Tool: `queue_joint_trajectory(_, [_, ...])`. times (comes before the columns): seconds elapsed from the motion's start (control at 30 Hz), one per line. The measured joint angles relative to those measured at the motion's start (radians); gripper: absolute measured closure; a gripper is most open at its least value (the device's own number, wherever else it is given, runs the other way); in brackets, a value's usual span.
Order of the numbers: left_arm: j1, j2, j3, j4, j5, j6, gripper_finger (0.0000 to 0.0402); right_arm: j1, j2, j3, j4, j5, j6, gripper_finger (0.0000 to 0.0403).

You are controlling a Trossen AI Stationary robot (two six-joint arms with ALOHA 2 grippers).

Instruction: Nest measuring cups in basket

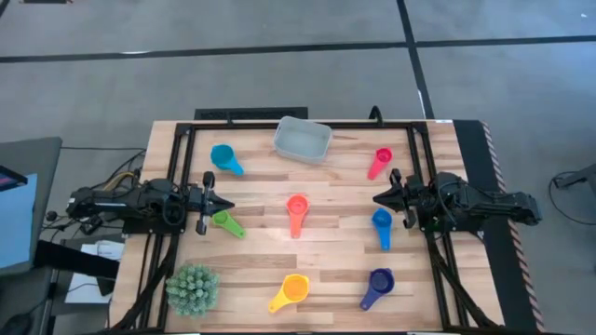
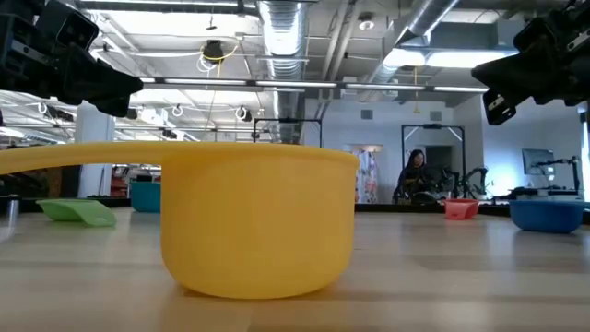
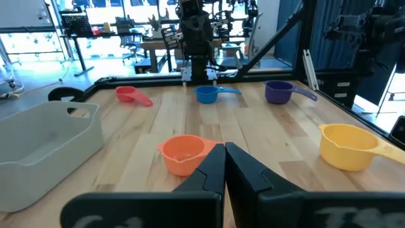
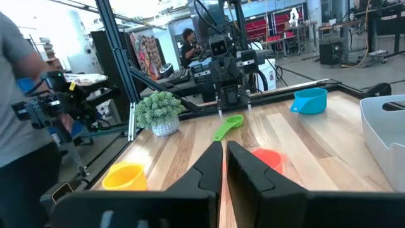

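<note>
Seven measuring cups lie scattered on the wooden table: teal [image 1: 225, 159], pink [image 1: 380, 161], coral-red [image 1: 297, 210], green [image 1: 226, 222], blue [image 1: 382, 224], yellow [image 1: 291, 291] and purple [image 1: 378, 284]. Some rest tipped down onto their handles. The translucent basket [image 1: 303, 139] stands empty near the far edge. My left gripper [image 1: 226, 205] hovers shut at the table's left, above the green cup. My right gripper [image 1: 377, 197] hovers slightly open at the right, between the pink and blue cups. In the low view the yellow cup [image 2: 258, 221] fills the foreground.
A spiky green plant [image 1: 193, 287] stands at the near left corner. A black frame [image 1: 307, 121] borders the table's far and side edges. Bare wood lies between the cups around the table's middle. A person [image 4: 19, 107] stands beyond the table in the right wrist view.
</note>
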Motion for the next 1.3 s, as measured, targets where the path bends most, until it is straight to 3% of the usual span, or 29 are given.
queue_joint_trajectory(0.13, [0.000, 0.000, 0.000, 0.011, -0.008, -0.032, 0.0401, 0.000, 0.000, 0.000, 0.000, 0.000, 0.000, 0.0355])
queue_joint_trajectory(0.23, [0.002, 0.007, 0.000, 0.059, -0.092, -0.118, 0.0401, 0.000, 0.000, 0.000, 0.000, 0.000, 0.000, 0.0355])
queue_joint_trajectory(0.37, [0.002, 0.007, 0.003, 0.102, -0.224, -0.443, 0.0401, 0.000, 0.000, 0.000, 0.000, 0.000, 0.000, 0.0355])
queue_joint_trajectory(0.5, [0.002, 0.009, 0.007, 0.041, -0.408, -0.727, 0.0401, 0.000, 0.000, 0.000, 0.000, 0.000, -0.001, 0.0355])
queue_joint_trajectory(0.6, [0.002, 0.009, 0.009, 0.030, -0.487, -0.845, 0.0401, -0.001, 0.000, 0.000, 0.000, 0.038, -0.064, 0.0355])
queue_joint_trajectory(0.7, [0.002, 0.028, 0.009, 0.049, -0.545, -0.897, 0.0401, -0.001, 0.001, 0.000, 0.083, 0.112, -0.015, 0.0355])
queue_joint_trajectory(0.83, [0.001, 0.078, 0.011, 0.173, -0.562, -0.936, 0.0401, -0.001, 0.000, 0.000, 0.277, 0.238, 0.320, 0.0355])
queue_joint_trajectory(0.9, [-0.004, 0.128, 0.016, 0.220, -0.562, -0.940, 0.0401, -0.004, 0.000, 0.000, 0.342, 0.316, 0.394, 0.0355])
queue_joint_trajectory(0.97, [-0.011, 0.193, 0.049, 0.225, -0.562, -0.940, 0.0401, -0.017, 0.007, 0.008, 0.305, 0.452, 0.424, 0.0355])
queue_joint_trajectory(1.03, [-0.015, 0.273, 0.095, 0.227, -0.562, -0.938, 0.0401, -0.034, 0.029, 0.023, 0.174, 0.514, 0.513, 0.0357])
queue_joint_trajectory(1.17, [-0.026, 0.449, 0.216, 0.226, -0.536, -0.883, 0.0401, -0.061, 0.116, 0.058, -0.025, 0.414, 0.643, 0.0372])
queue_joint_trajectory(1.3, [-0.027, 0.581, 0.351, 0.091, -0.531, -0.803, 0.0401, -0.056, 0.260, 0.085, -0.043, 0.340, 0.708, 0.0391])
